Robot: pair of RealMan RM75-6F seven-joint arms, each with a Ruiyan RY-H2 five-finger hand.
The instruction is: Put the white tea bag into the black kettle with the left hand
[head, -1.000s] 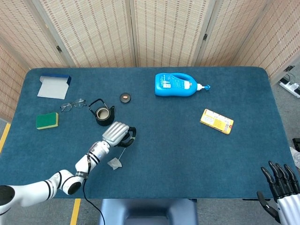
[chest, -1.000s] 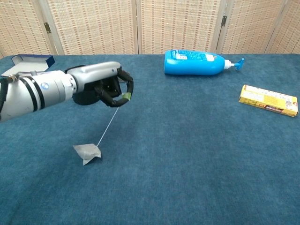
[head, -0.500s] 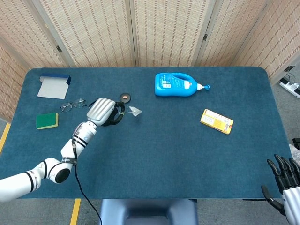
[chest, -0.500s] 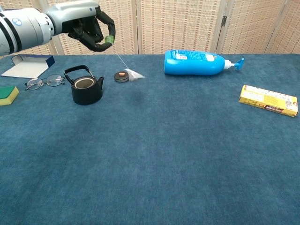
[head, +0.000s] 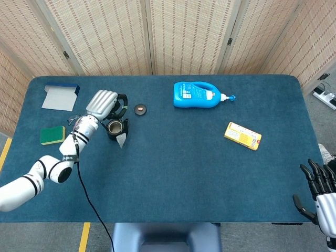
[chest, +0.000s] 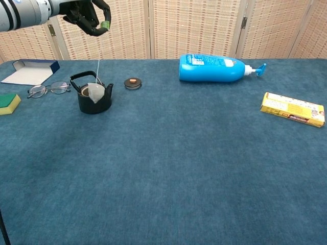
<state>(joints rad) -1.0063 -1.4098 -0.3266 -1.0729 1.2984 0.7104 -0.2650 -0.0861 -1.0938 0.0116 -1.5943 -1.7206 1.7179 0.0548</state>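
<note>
My left hand [head: 104, 103] [chest: 86, 14] is raised above the black kettle [chest: 93, 95] [head: 114, 127] and pinches the green tag of the tea bag's string. The white tea bag [chest: 95, 92] [head: 122, 139] dangles on that string, hanging in front of the kettle's open mouth in the chest view. Whether the bag touches the kettle I cannot tell. The kettle's small round lid [chest: 132, 82] [head: 139, 109] lies on the table to its right. My right hand [head: 321, 189] shows at the bottom right corner of the head view, off the table, fingers spread and holding nothing.
Glasses [chest: 47, 89], a green sponge [chest: 7, 103] and a white-and-blue box [chest: 29, 71] lie left of the kettle. A blue detergent bottle [chest: 215, 68] lies at the back centre, a yellow packet [chest: 292, 108] at the right. The blue table [chest: 194, 168] fills the view.
My left hand has carried the tea bag up from the table's front, back and to the left; the bag, swinging right of the lid half a second ago, now hangs at the kettle.
</note>
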